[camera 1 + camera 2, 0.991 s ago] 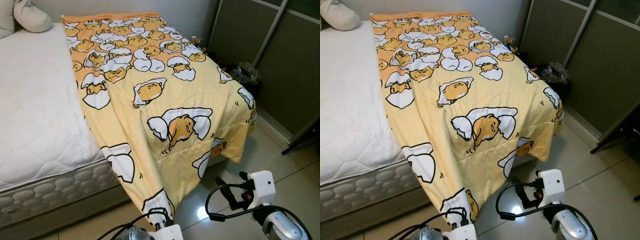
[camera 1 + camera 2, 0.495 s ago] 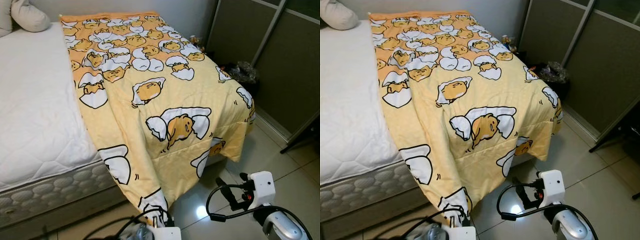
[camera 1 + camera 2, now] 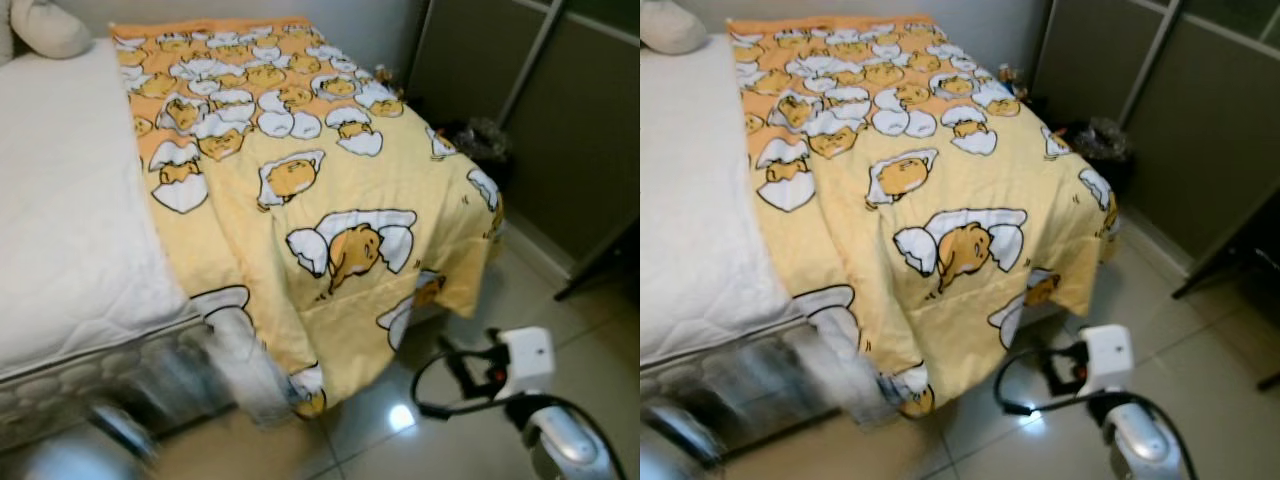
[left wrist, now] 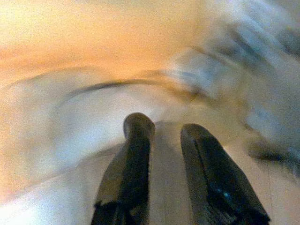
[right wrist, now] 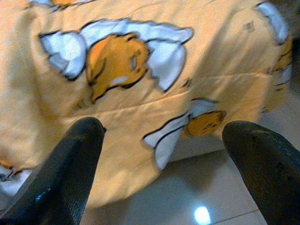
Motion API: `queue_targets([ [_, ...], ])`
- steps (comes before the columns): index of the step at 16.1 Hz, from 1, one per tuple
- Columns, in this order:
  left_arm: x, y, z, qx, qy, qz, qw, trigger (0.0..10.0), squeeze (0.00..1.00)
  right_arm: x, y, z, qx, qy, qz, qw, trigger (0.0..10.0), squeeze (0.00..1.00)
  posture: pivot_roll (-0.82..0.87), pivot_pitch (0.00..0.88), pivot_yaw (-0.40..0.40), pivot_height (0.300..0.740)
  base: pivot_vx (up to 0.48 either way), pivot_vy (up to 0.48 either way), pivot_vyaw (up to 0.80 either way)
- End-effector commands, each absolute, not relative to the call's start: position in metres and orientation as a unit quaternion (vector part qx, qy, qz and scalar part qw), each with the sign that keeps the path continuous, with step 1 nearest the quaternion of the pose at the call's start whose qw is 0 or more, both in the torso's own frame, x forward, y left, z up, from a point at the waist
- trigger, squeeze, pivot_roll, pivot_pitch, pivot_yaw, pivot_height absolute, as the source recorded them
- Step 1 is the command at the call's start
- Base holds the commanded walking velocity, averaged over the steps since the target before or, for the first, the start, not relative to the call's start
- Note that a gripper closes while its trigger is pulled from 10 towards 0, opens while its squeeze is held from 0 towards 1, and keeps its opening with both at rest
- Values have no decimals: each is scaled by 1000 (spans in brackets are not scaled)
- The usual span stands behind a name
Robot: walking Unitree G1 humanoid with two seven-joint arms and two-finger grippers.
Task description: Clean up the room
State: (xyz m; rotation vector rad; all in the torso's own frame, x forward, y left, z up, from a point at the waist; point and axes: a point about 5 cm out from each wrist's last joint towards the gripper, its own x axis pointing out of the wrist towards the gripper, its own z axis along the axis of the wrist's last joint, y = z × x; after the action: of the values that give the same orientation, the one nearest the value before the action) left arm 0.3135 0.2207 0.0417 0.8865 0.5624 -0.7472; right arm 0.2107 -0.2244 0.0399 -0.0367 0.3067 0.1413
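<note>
- Bed: white mattress, half bare; pillow at the head
- Blanket: yellow, egg print, covers the robot's-right half, lower corner draped off the foot toward the floor; judged not yet spread or folded, so most tidying remains
- Right end effector: fingers spread wide, empty, facing the hanging edge
- Left end effector: blurred, fingers slightly apart, holding nothing, near the drooping corner
</note>
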Motion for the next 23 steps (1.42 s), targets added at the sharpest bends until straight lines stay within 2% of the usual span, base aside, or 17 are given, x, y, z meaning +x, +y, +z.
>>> queue_targets([
  [1,346,199,87,349,163,-328,863,10000,1000,225,-226,51,-24,118,53,991,10000,0,-167,0,-5,740,0,0,0],
  [2,350,197,94,329,154,-321,875,10000,1000,229,-224,53,-23,113,54,992,10000,0,-165,0,-2,740,0,0,0],
  [3,358,195,106,291,133,-294,901,10000,1000,233,-216,54,-17,106,57,993,10000,0,-152,0,11,740,0,0,0],
  [6,363,193,116,233,106,-268,929,10000,1000,235,-208,51,-10,103,59,993,10000,0,-145,0,19,740,0,0,0],
  [7,362,183,111,179,92,-260,945,10000,0,235,-205,49,-7,103,59,993,10000,0,-143,0,21,740,0,0,0],
  [8,361,179,110,145,79,-251,954,10000,0,235,-205,49,-7,102,59,993,10000,0,-144,0,22,740,0,0,0],
  [9,362,171,108,41,62,-206,976,10000,0,236,-207,51,-5,92,51,994,10000,0,-148,0,24,740,0,0,0],
  [11,359,167,101,-28,57,-144,988,10000,0,238,-209,55,-6,81,42,996,10000,0,-149,0,26,740,0,0,0],
  [12,352,165,89,-78,60,-80,992,10000,0,237,-210,57,-7,72,31,997,10000,0,-152,0,33,740,0,0,0],
  [13,346,160,82,-91,64,-64,992,10000,0,237,-209,58,-7,68,29,997,10000,0,-152,0,34,740,0,0,0],
  [14,342,156,77,-93,65,-58,992,10000,0,237,-207,59,-7,66,28,997,10000,0,-152,0,35,740,0,0,0],
  [16,328,138,64,-47,74,-91,992,10000,0,237,-197,57,-2,61,28,998,10000,0,-139,0,29,740,0,0,0],
  [18,325,136,62,-37,76,-99,991,10000,0,237,-194,57,0,60,27,998,10000,0,-136,0,28,740,0,0,0],
  [19,324,138,61,-30,75,-94,992,10000,0,238,-193,57,2,59,28,998,10000,0,-128,0,25,740,0,0,0],
  [20,323,154,58,-32,77,-56,995,10000,0,244,-189,57,4,59,31,998,10000,0,-100,0,22,740,0,0,0],
  [23,324,173,64,-15,70,-23,997,10000,0,259,-187,63,7,41,30,999,10000,0,-45,0,4,740,0,480,485],
])
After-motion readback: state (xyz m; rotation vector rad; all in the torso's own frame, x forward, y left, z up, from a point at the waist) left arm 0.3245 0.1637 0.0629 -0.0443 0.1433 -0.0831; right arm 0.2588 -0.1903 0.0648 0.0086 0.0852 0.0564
